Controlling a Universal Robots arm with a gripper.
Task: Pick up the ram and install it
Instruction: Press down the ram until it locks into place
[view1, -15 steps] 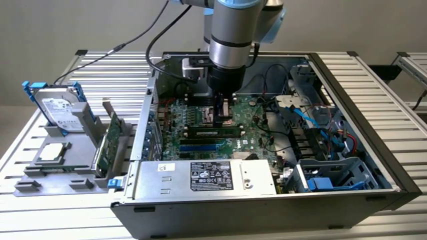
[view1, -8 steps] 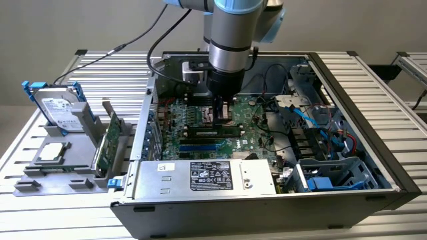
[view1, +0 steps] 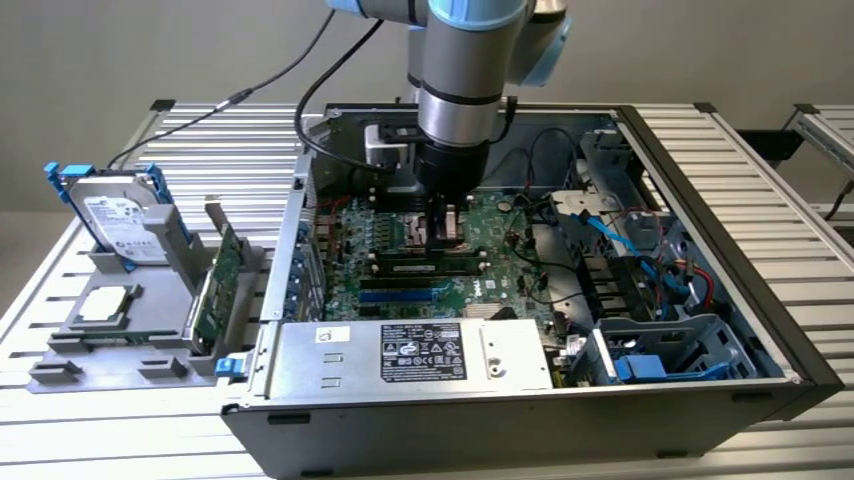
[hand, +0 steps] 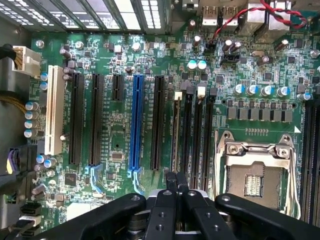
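Fingers of the gripper (hand: 176, 179) are pressed together with nothing pinched between them, their tips just over the near end of the ram (hand: 176, 131), which stands edge-on in a slot beside the other long black memory slots (hand: 197, 132). On either side of it lie the blue slot (hand: 135, 122) and the open processor socket (hand: 255, 175) on the motherboard (hand: 115, 55). Outside the computer case (view1: 694, 250), a hard drive (view1: 118, 218) stands in a grey holder (view1: 114, 345)
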